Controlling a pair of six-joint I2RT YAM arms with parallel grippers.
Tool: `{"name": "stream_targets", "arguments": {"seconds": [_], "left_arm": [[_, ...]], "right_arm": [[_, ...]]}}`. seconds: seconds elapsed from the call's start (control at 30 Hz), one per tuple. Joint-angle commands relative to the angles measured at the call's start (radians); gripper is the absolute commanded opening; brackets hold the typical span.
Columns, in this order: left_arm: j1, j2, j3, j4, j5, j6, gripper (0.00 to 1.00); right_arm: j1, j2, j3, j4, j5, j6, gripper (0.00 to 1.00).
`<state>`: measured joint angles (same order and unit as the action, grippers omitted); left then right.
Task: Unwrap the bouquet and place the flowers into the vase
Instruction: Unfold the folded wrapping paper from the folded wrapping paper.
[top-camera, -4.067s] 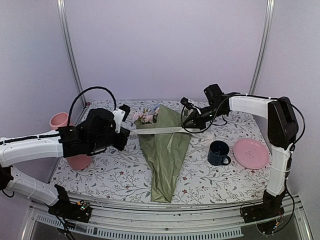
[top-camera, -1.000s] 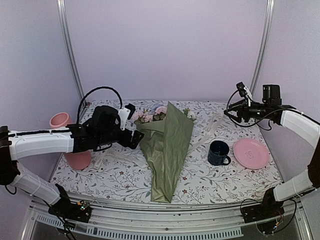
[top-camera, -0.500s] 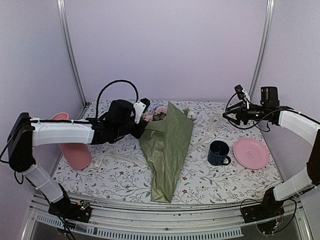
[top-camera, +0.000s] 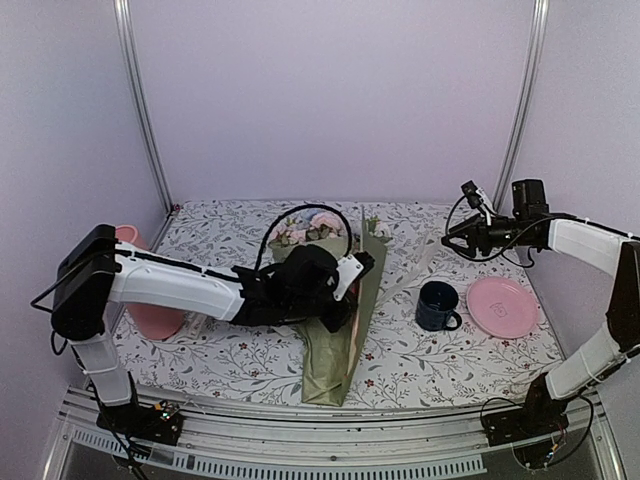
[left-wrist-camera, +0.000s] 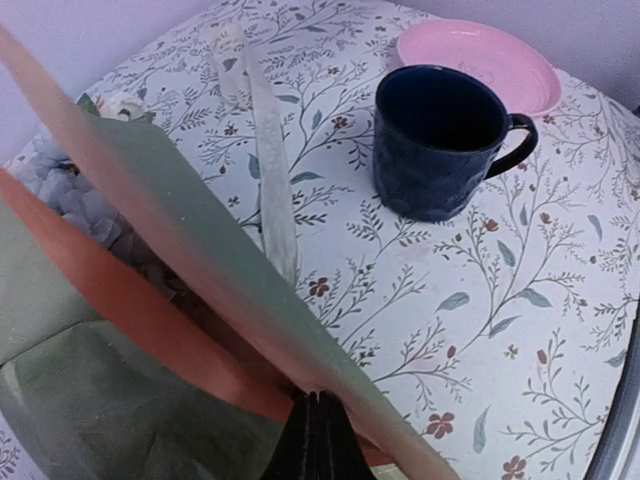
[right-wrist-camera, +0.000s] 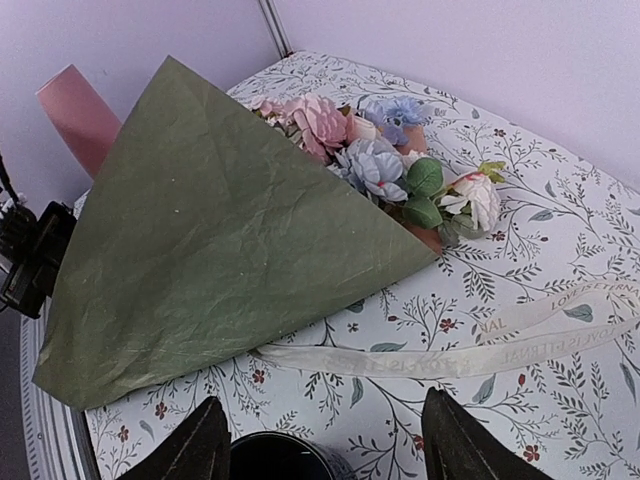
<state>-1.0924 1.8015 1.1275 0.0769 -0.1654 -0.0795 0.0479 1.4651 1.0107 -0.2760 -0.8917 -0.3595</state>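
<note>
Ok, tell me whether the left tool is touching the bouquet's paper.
Touching. In the left wrist view the left tool is shut on the raised paper edge of the bouquet, olive outside and orange inside, with no gap.

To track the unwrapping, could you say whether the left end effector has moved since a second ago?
Yes. The left end effector moved rightward across the bouquet, nearer the mug.

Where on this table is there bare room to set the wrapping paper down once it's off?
Bare cloth lies along the near edge between the vase and the bouquet, and on the near side of the mug and plate. The middle is crowded: the left gripper pinches the bouquet's paper, and the ribbon trails past the mug.
</note>
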Motion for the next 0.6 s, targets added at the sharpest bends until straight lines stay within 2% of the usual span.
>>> {"name": "stream_targets", "arguments": {"seconds": [0.0,0.13,0.23,0.3,0.57], "left_arm": [[-0.071,0.089,0.094,0.012,0.031,-0.030,0.02],[-0.113,0.199,0.172,-0.042,0.046,-0.011,0.00],[-0.141,0.246,0.235,-0.139,0.061,0.023,0.00],[-0.166,0.256,0.258,-0.203,0.023,0.065,0.00],[-0.200,0.270,0.224,-0.216,0.048,0.059,0.04]], "right_arm": [[0.004,0.010,0.033,-0.014,0.007,-0.016,0.67],[0.004,0.016,0.032,-0.009,0.008,-0.018,0.67],[0.005,0.021,0.034,-0.013,0.001,-0.015,0.67],[0.005,0.020,0.034,-0.016,0.000,-0.018,0.67],[0.004,0.025,0.032,-0.017,-0.009,-0.019,0.67]]}}
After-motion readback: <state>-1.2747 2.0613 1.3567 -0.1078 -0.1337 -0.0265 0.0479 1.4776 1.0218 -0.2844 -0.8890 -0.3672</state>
